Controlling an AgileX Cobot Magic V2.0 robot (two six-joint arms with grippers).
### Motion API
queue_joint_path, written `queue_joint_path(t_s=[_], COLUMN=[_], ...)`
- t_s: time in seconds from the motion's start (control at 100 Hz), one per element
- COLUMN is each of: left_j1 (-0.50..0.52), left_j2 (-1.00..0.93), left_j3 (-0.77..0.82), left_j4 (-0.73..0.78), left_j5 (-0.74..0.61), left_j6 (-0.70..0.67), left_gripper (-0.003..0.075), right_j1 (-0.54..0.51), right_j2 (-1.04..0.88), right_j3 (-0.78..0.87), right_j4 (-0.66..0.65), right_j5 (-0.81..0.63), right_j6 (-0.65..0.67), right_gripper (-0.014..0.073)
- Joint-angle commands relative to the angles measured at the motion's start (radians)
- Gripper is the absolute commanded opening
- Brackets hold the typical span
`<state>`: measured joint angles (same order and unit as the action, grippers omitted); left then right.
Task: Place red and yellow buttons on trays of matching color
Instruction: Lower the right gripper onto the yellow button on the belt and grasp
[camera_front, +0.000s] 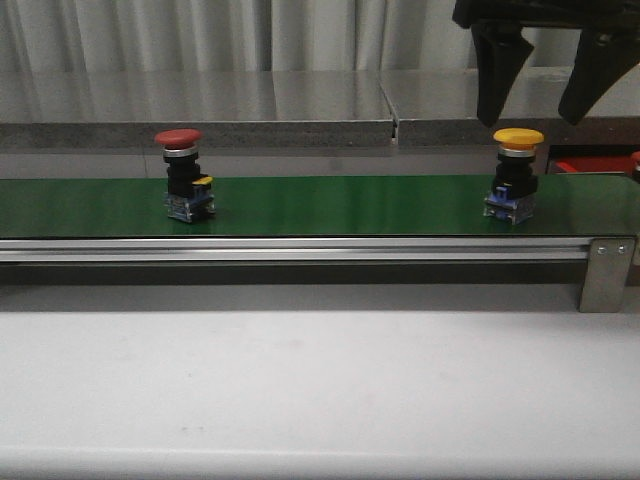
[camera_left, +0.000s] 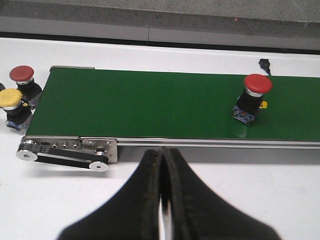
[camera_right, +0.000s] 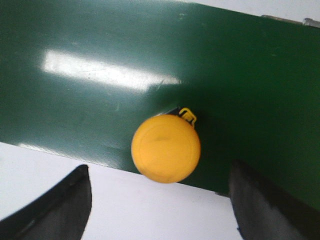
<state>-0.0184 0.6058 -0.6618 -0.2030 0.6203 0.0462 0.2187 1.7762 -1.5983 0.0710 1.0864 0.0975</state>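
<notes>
A red button (camera_front: 180, 160) stands upright on the left part of the green belt (camera_front: 340, 205), also seen in the left wrist view as the red button (camera_left: 254, 95). A yellow button (camera_front: 517, 165) stands on the belt's right part. My right gripper (camera_front: 545, 85) hangs open above the yellow button (camera_right: 166, 148), one finger to each side, apart from it. My left gripper (camera_left: 162, 156) is shut on nothing, over the white table in front of the belt. No tray is clearly in view.
Off one end of the belt stand another red button (camera_left: 23, 80) and another yellow button (camera_left: 12, 104) on the white table (camera_left: 280, 190). A red shape (camera_front: 585, 164) shows behind the belt's right end; I cannot tell what it is. A metal bracket (camera_front: 607, 275) ends the belt frame.
</notes>
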Motion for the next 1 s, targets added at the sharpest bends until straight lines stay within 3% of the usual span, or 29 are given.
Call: queue_joint_path(t_s=[0.0, 0.21, 0.44, 0.57, 0.99], left_j1=[-0.008, -0.008, -0.008, -0.008, -0.008], left_j2=[0.0, 0.0, 0.0, 0.0, 0.0], left_j3=[-0.027, -0.027, -0.027, -0.027, -0.027], left_j4=[-0.008, -0.008, -0.008, -0.008, -0.008], left_j5=[-0.066, -0.066, -0.066, -0.066, -0.066], left_j6=[-0.01, -0.01, -0.01, -0.01, -0.01], left_gripper=[-0.002, -0.002, -0.002, -0.002, -0.002], right_j1=[-0.012, -0.036, -0.039, -0.046, -0.082], right_j2=[-0.031, 0.004, 0.019, 0.016, -0.099], right_j3=[-0.033, -0.033, -0.033, -0.033, -0.022], right_j4=[-0.025, -0.026, -0.027, -0.033, -0.052], right_j5=[-0.026, -0.042, -0.054, -0.05, -0.032], right_j6=[0.005, 0.005, 0.005, 0.005, 0.023], right_gripper=[0.0566, 0.0545, 0.0337, 0.0267, 0.026])
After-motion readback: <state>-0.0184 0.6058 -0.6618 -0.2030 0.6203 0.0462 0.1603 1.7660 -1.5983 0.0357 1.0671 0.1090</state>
